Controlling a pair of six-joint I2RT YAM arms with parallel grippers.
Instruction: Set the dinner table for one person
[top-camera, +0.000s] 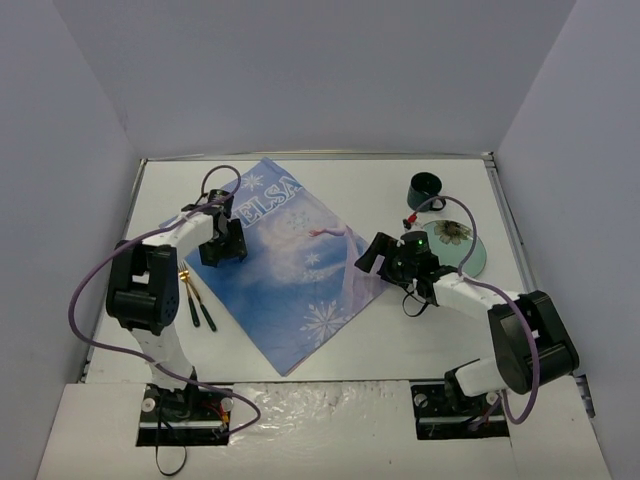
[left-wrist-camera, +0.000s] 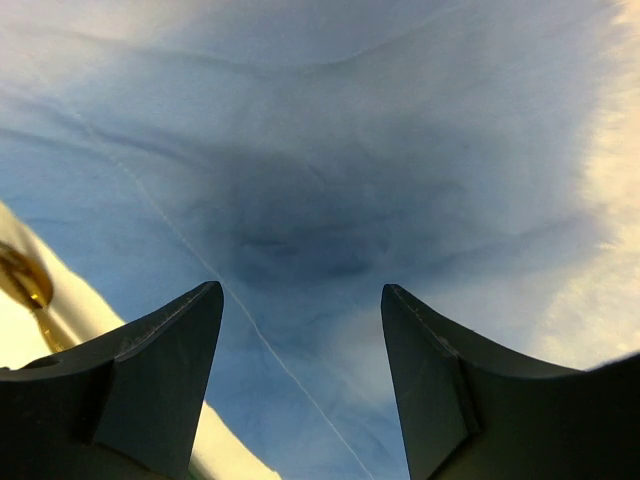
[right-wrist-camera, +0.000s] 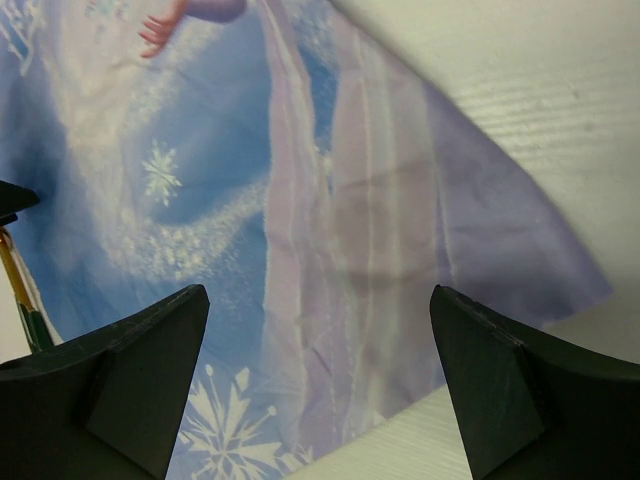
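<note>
Hovering empty over opposite edges of the blue cloth (top-camera: 290, 275), left gripper (left-wrist-camera: 300, 300) half open, right gripper (right-wrist-camera: 320, 300) wide, both probably need to pinch and square it.

Tabletop (top-camera: 400, 340): white, matte, rectangular, walled in on three sides.

A blue cloth (top-camera: 290, 260) printed with snowflakes and "ELSA" is laid flat at left of centre, turned corner-on like a diamond; faint creases are seen in it.

Two dark-handled utensils (top-camera: 200, 305) with gold ends are laid side by side on bare tabletop just beside the cloth's left edge.

A pale green plate (top-camera: 470, 255) with a flower print is set right of the cloth, partly hidden from view.

A dark cup (top-camera: 425, 188) is stood upright beyond the plate.
</note>
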